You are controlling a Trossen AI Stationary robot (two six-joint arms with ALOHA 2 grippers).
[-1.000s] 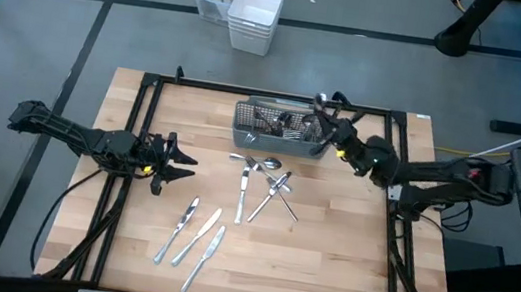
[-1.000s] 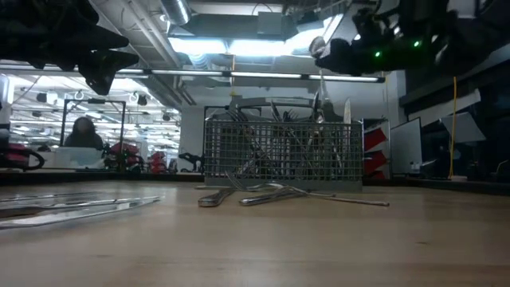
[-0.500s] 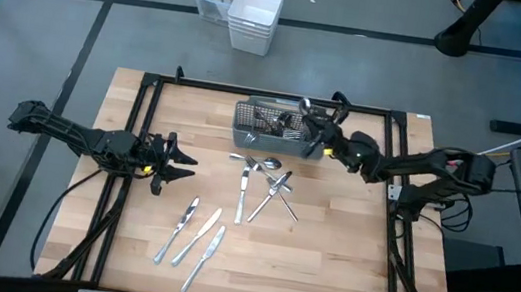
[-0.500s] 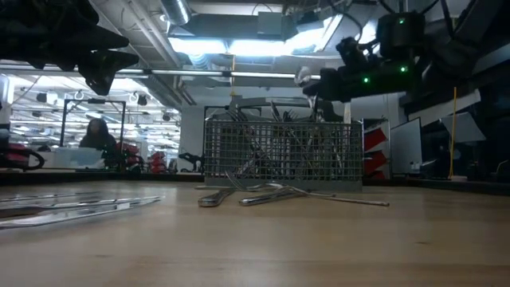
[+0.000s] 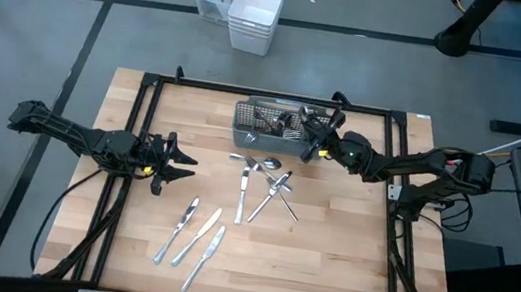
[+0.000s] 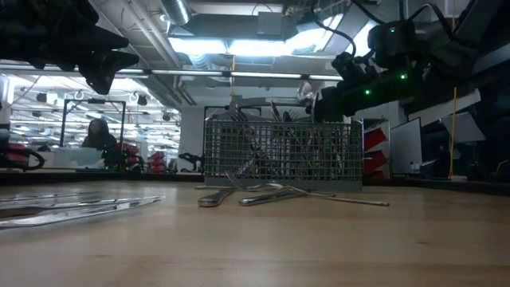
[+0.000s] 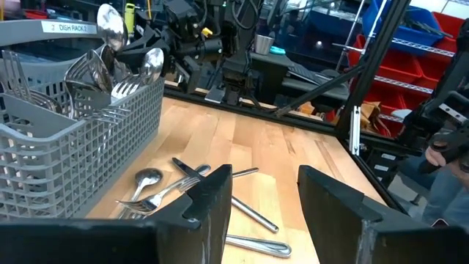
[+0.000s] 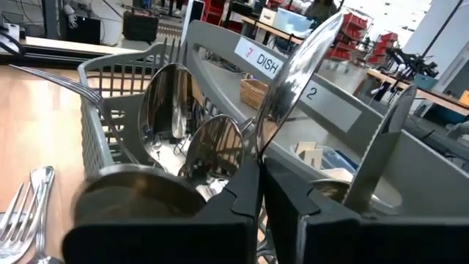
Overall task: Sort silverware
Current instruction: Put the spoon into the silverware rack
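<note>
The right end effector (image 5: 314, 139) has come in over the near-right corner of the grey caddy (image 5: 254, 137) and dropped lower than it was a second ago, when it hung higher and farther out to the side. The spoon (image 8: 297, 66) it carries has travelled with it. In the right wrist view that spoon stands with its bowl up, its handle pinched in the narrow slit between the fingers (image 8: 242, 192), directly above a compartment that already holds other spoons (image 8: 212, 150). The jaws look barely apart, only just beginning to ease, and the spoon has not slipped free yet.

My judgement is that this is the release step: the spoon is lined up with its own kind and should fall straight down once the grip loosens further.

The left end effector (image 5: 180, 164) hangs well off to the far side of the table (image 5: 325, 266) from the working arm, jaws partly open and empty, and has not moved.

Much silverware is left. Below and to the left of the right end effector, just in front of the caddy, lies a tangle of forks and spoons (image 5: 264, 179); farther on, toward the table's front, three knives (image 5: 193, 238) lie side by side. The sorting looks well short of finished.
</note>
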